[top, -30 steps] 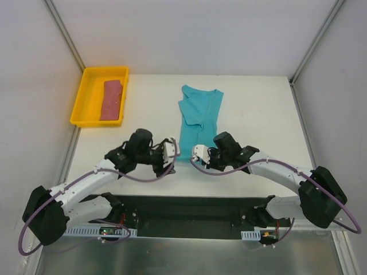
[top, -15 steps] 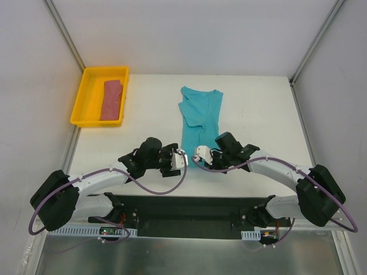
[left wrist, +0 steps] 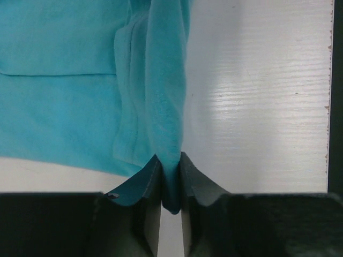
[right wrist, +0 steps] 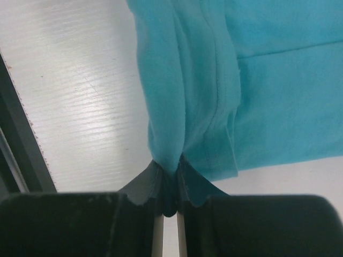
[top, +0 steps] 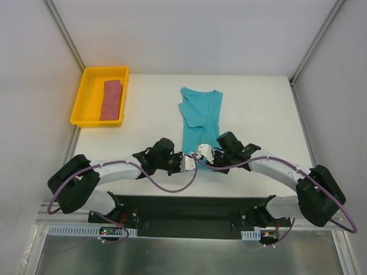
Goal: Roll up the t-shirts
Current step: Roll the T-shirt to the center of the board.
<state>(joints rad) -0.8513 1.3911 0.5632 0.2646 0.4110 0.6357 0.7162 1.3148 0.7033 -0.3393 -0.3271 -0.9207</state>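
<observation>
The turquoise t-shirt (top: 198,114) lies folded lengthwise in the middle of the table, collar at the far end. My left gripper (top: 188,162) is at its near left corner. In the left wrist view that gripper (left wrist: 170,176) is shut on a raised fold of the turquoise t-shirt (left wrist: 64,107). My right gripper (top: 201,153) is at the near hem beside it. The right wrist view shows it (right wrist: 169,179) shut on a pinched fold of the same t-shirt (right wrist: 268,96). A rolled rose-red t-shirt (top: 112,99) lies in the yellow tray.
The yellow tray (top: 79,110) stands at the table's far left corner. Bare white table (left wrist: 257,107) lies beside the shirt. The table's near edge (left wrist: 336,107) runs close behind both grippers. Grey walls close in the sides and back.
My left arm has swung right to the shirt's near hem, and its gripper has gone from open to shut on the cloth. The right gripper has kept its hold and barely moved.
</observation>
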